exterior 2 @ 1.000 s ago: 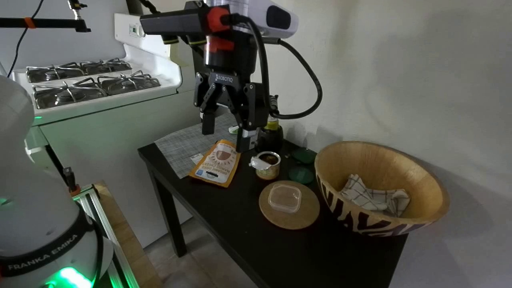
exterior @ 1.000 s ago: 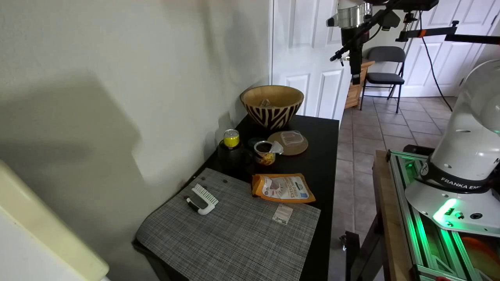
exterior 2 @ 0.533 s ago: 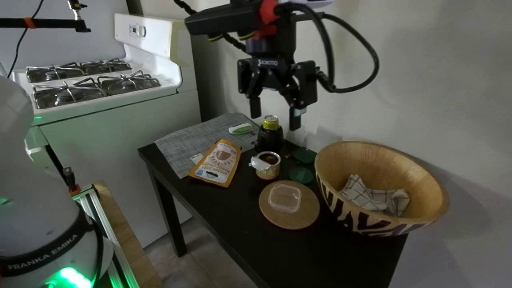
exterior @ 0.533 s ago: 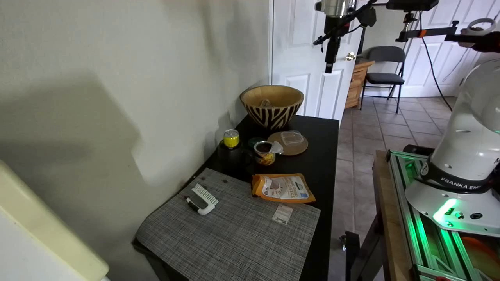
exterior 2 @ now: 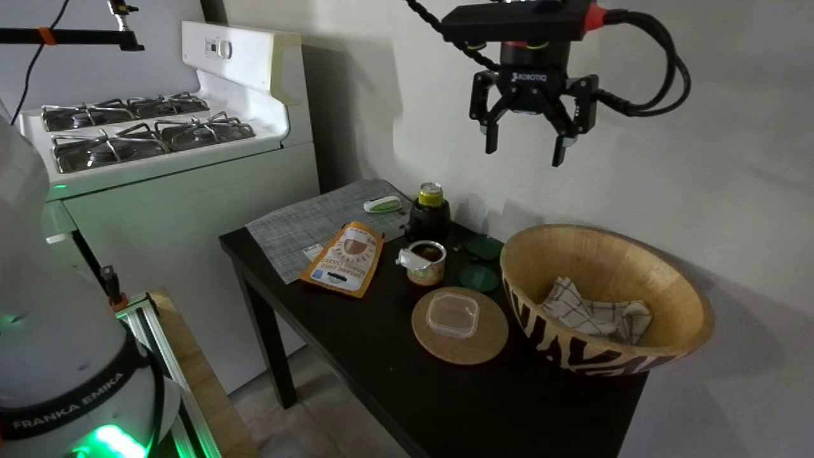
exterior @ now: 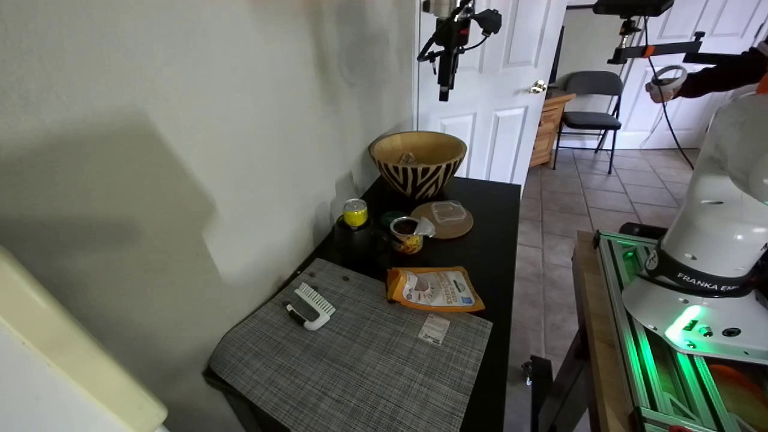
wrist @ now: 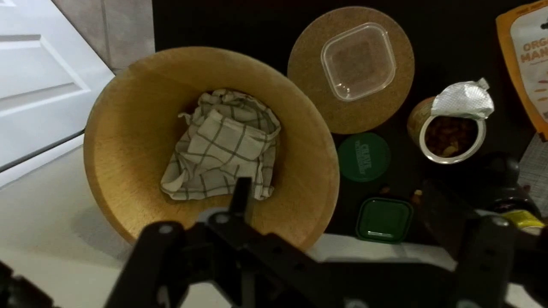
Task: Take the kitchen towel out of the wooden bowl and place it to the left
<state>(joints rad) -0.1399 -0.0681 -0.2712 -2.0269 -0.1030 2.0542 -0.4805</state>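
The kitchen towel [exterior 2: 594,312], white with dark checked lines, lies crumpled inside the wooden bowl [exterior 2: 585,261]. The bowl has a dark zebra pattern outside and stands at the end of the black table by the wall. In an exterior view only a small tip of the towel [exterior: 408,158] shows over the rim of the bowl [exterior: 420,180]. My gripper [exterior 2: 524,158] is open and empty, high above the table near the bowl. In the wrist view the whole towel [wrist: 227,145] shows in the bowl [wrist: 128,141], with one finger of my gripper [wrist: 338,188] overlapping the bowl's edge.
Beside the bowl are a round cork mat [exterior 2: 426,343] with a clear plastic lid [exterior 2: 453,314], green lids [exterior 2: 479,278], an opened tin [exterior 2: 426,270] and a black mug [exterior 2: 429,221] holding a yellow can. An orange pouch [exterior 2: 346,257] and a brush [exterior: 312,306] lie farther off.
My open gripper has moved toward the bowl and risen higher. The towel and bowl have not moved. A person's hand with a white ring controller has come into view in the background.
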